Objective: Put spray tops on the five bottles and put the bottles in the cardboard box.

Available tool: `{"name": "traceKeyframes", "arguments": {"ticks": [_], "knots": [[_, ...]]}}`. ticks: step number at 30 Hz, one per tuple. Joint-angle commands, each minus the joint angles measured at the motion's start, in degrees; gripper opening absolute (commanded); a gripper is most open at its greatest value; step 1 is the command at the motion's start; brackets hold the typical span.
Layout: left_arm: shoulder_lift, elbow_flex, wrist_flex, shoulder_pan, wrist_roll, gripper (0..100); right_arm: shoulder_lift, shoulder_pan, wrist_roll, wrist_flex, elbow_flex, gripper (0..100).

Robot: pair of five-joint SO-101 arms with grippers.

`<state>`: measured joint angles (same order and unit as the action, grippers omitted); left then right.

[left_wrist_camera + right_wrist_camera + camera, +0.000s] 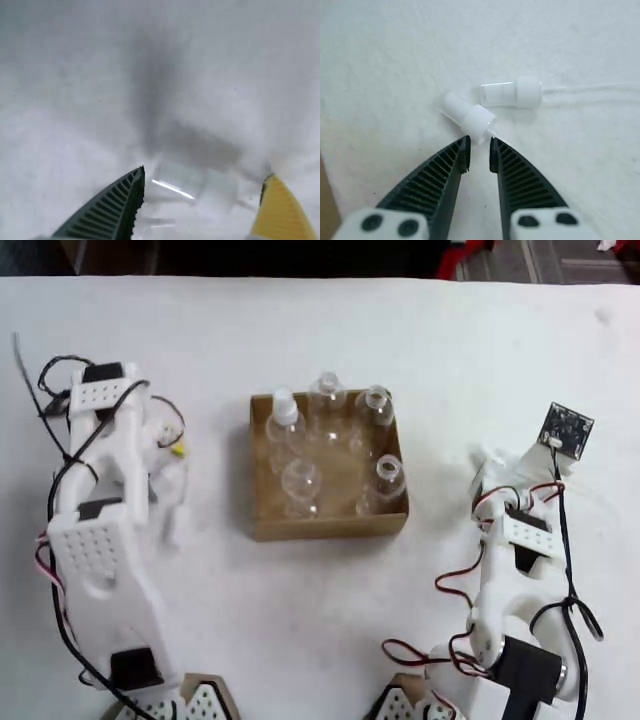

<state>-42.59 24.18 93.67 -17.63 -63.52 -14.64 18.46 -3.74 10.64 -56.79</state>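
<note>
The cardboard box (330, 525) stands mid-table and holds several clear bottles. One bottle (284, 425) at its far left corner wears a white spray top; another bottle (385, 480) has a bare neck. Two loose spray tops lie on the table by the right arm: a white one (467, 117) and one with a clear cap (512, 93) and a thin trailing tube. My right gripper (479, 142) is narrowly open, its tips just at the white top's collar. My left gripper (205, 175), left of the box (170, 468), is open around a clear piece (182, 185) on the table.
A small black camera board (567, 428) on a white bracket sticks up by the right arm. Black and red cables (440, 650) loop around both arm bases. The white table (330, 330) runs bare behind the box.
</note>
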Motion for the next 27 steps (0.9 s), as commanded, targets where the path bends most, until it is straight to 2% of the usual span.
{"name": "traceKeyframes", "arguments": {"ticks": [1,10,18,27], "knots": [[-3.7,8.4,4.0,-0.1,-0.9,34,-0.2,-0.7,0.5,-1.4,1.9,5.2],[-10.2,19.4,8.2,-1.5,-1.0,33,-0.2,-0.7,0.5,-1.4,1.9,5.2],[-10.8,23.3,8.0,-3.0,0.5,7,-0.2,-0.8,0.5,-1.4,1.9,5.2],[-10.2,23.3,8.2,-3.6,2.1,4,-0.2,-0.8,0.5,-1.4,1.9,5.2]]}}
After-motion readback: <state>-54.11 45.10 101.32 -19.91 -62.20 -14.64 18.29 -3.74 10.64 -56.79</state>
